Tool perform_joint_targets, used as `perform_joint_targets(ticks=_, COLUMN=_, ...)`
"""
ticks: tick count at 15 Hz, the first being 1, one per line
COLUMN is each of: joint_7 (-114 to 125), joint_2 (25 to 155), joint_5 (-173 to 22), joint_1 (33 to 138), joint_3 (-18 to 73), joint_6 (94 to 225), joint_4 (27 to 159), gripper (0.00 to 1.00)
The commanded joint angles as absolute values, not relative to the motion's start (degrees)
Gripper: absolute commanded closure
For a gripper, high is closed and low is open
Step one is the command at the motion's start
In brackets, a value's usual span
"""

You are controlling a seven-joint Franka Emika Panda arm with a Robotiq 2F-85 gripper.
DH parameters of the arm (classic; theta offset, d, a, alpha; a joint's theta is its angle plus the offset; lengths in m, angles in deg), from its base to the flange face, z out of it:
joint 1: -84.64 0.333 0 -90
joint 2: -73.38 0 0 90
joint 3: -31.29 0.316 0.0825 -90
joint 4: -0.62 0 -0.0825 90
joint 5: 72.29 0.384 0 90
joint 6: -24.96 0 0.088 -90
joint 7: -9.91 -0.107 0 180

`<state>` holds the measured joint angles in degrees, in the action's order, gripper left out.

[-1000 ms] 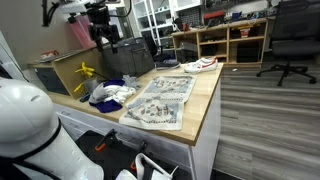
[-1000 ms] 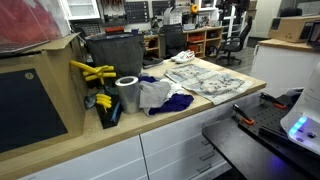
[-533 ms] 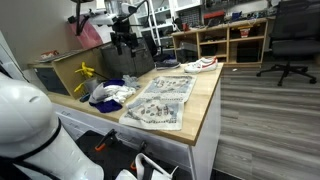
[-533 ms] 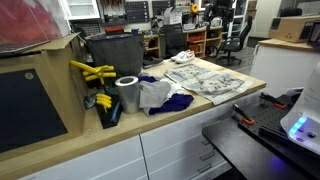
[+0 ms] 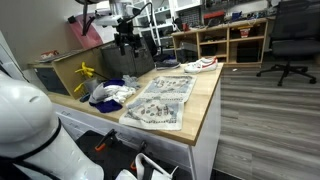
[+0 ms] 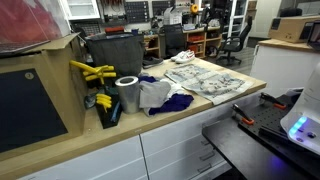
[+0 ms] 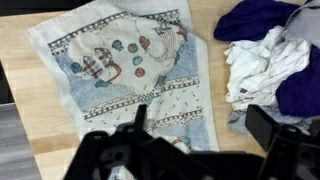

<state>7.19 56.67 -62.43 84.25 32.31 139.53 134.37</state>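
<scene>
My gripper (image 5: 125,46) hangs open and empty, high above the back of the wooden table (image 5: 205,100). In the wrist view the gripper (image 7: 205,125) looks straight down, one dark finger (image 7: 139,116) over the patterned cloth (image 7: 125,60) and the other finger (image 7: 272,128) over the edge of a heap of clothes. That heap holds a white garment (image 7: 262,62) and a purple one (image 7: 255,18). In both exterior views the patterned cloth (image 5: 160,100) (image 6: 205,80) lies flat, with the clothes heap (image 5: 108,93) (image 6: 160,96) next to it.
A white and red shoe (image 5: 200,65) lies at the table's far end. A black bin (image 6: 115,50), yellow clamps (image 6: 92,72) and a silver roll (image 6: 127,93) stand near the clothes. Shelves (image 5: 225,40) and an office chair (image 5: 290,45) stand beyond.
The arm swung from above the bin side towards the middle of the table a second ago, then held almost still. The jaws stayed open.
</scene>
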Motion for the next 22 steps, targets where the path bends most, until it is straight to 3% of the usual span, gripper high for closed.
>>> perform_joint_targets(ticks=1, joint_7=6.23, joint_2=57.66, joint_5=-64.43, joint_1=84.54, joint_3=32.67, joint_6=141.33, joint_4=135.43, gripper=0.0)
perform_joint_targets(ticks=9, joint_7=3.86, joint_2=69.5, joint_5=-64.64, joint_1=84.34, joint_3=32.24, joint_6=151.04, joint_4=129.92, gripper=0.0)
perform_joint_targets(ticks=22, joint_7=-4.43, joint_2=92.55, joint_5=-64.73, joint_1=83.76, joint_3=28.93, joint_6=153.79, joint_4=106.97, gripper=0.0)
